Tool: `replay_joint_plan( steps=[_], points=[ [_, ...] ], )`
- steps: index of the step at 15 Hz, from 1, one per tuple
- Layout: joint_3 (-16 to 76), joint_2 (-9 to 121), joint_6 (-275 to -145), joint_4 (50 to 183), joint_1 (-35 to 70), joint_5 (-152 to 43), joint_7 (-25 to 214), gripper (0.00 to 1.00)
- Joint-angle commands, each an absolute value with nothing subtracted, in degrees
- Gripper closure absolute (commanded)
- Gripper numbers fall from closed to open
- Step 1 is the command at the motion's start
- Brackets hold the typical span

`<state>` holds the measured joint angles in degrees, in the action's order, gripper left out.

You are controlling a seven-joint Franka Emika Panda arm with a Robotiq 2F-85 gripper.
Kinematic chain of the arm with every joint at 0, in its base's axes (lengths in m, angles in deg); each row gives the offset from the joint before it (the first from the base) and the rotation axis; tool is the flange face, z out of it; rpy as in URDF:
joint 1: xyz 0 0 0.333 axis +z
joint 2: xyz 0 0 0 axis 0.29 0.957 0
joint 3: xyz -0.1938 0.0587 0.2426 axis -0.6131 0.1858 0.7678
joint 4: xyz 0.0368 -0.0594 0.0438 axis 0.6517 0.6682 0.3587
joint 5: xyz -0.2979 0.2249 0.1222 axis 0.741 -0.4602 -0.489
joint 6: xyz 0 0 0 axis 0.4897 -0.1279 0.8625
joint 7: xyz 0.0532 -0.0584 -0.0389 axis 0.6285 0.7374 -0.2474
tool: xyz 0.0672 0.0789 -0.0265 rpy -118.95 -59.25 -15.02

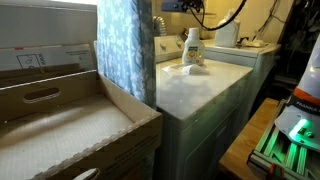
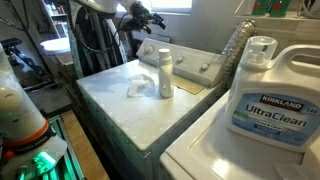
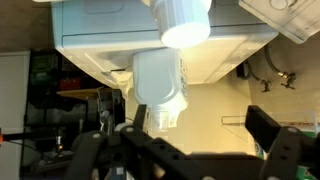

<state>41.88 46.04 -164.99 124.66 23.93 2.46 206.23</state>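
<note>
A white plastic bottle (image 1: 192,48) with a white cap stands upright on the white washer top (image 1: 205,88); it also shows in an exterior view (image 2: 165,72). A crumpled white cloth (image 2: 137,88) lies beside it. My gripper (image 2: 150,17) hangs high above the back of the washer, seen at the top edge of an exterior view (image 1: 174,5). In the wrist view the bottle (image 3: 162,70) lies ahead of the gripper (image 3: 200,118), nearer the left finger. The jaws are open and empty.
A large Kirkland UltraClean detergent jug (image 2: 268,92) stands on the neighbouring machine. The washer's control panel (image 2: 205,66) is at the back. A blue patterned curtain (image 1: 125,50) and cardboard boxes (image 1: 70,115) stand beside the washer.
</note>
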Motion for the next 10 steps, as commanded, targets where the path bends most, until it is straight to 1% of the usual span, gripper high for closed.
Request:
replay_joint_plan(
  steps=[1,7,10],
  points=[
    [40.4,38.1,-171.3,130.2,22.2,-1.2,192.9,0.0],
    [36.5,29.2,-180.7,134.9,19.9,-14.7,175.2,0.0],
    [35.0,25.4,-182.1,137.3,18.8,-21.7,168.2,0.0]
  ],
)
